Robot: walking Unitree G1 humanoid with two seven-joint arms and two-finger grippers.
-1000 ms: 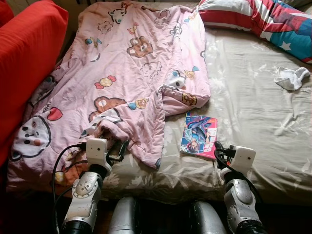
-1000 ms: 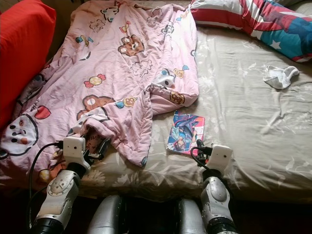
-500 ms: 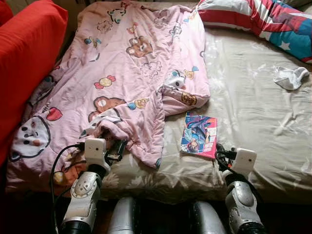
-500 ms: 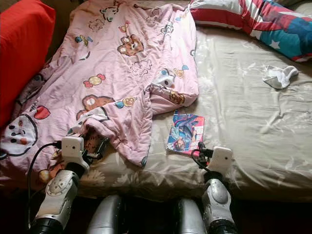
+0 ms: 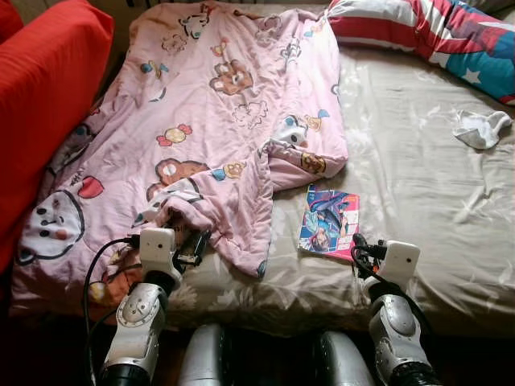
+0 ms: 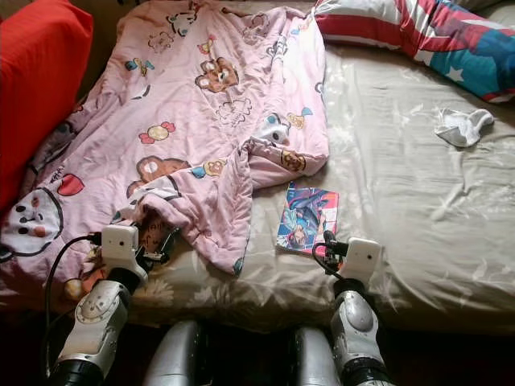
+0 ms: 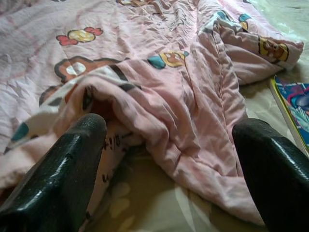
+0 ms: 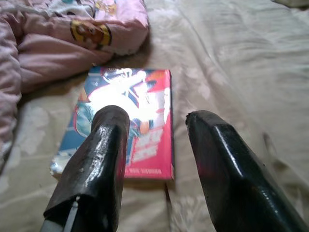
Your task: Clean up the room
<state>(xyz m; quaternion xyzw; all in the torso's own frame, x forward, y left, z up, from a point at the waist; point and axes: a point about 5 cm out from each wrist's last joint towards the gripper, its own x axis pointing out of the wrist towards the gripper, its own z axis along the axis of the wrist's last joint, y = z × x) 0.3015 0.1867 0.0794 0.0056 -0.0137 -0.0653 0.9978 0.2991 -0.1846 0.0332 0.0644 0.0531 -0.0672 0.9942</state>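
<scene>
A pink cartoon-print blanket lies rumpled over the left half of the bed. My left gripper is open at its near folded edge, and the fold sits just ahead of the wide-spread fingers. A colourful book lies flat on the beige sheet beside the blanket's corner. My right gripper is open and empty, hovering at the book's near right corner. The book lies just beyond the fingertips.
A white sock lies on the sheet at the far right. A striped red, white and blue pillow rests at the bed's head. A red cushion borders the blanket on the left. The bed's near edge is under my arms.
My right gripper has edged slightly closer to the book's near corner. The left gripper and the blanket have not moved.
</scene>
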